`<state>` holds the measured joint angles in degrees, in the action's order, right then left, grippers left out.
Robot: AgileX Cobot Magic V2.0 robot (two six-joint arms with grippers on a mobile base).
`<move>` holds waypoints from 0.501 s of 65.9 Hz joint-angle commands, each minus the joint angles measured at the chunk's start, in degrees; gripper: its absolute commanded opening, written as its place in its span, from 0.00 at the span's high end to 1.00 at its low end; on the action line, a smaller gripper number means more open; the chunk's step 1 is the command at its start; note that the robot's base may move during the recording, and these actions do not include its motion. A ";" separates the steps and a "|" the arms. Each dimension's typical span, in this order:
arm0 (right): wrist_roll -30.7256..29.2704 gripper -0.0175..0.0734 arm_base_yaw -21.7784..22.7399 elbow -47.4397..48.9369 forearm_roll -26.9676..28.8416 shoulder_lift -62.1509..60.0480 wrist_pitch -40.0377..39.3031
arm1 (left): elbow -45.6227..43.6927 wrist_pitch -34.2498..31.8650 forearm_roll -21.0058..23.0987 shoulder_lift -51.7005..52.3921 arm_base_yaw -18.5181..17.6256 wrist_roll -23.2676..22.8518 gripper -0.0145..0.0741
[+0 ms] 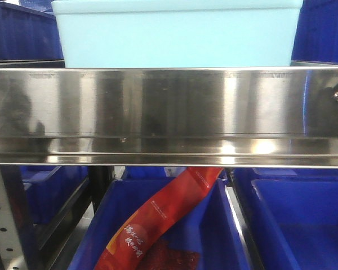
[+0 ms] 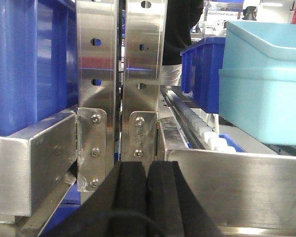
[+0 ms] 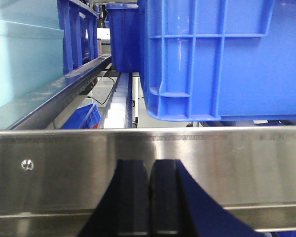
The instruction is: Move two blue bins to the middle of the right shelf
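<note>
The right shelf (image 1: 169,112) fills the front view with its shiny steel front rail. 2 stacked pale blue bins sit on that tier, just behind the rail's front edge. Below, a dark blue crate (image 1: 158,225) holds a red packet (image 1: 158,219). The left gripper (image 2: 147,197) and right gripper (image 3: 149,197) both have their pads pressed together, empty.

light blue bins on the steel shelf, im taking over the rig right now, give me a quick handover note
Left gripper: shut, empty, in front of the shelf uprights.
Right gripper: shut, empty, facing the steel front rail.
Two stacked light blue bins sit on the shelf above the rail, between dark blue crates. From how they lie, those bins look placed.
The second light blue bin shows stacked on the first, so confirm their tier.
</note>
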<state>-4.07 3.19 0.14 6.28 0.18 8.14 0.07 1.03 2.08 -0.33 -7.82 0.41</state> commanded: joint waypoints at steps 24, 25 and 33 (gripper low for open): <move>-0.39 0.99 0.15 -0.14 0.11 -0.18 -1.72 | -0.07 -1.03 0.32 0.33 0.23 0.09 0.96; -0.39 0.99 0.15 -0.14 0.11 -0.18 -1.72 | -0.07 -1.03 0.32 0.33 0.23 0.09 0.96; -0.39 0.99 0.15 -0.14 0.11 -0.18 -1.72 | -0.07 -1.03 0.32 0.33 0.23 0.09 0.96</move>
<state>-4.09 3.19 0.14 6.28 0.18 8.14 0.07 1.03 2.08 -0.33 -7.82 0.41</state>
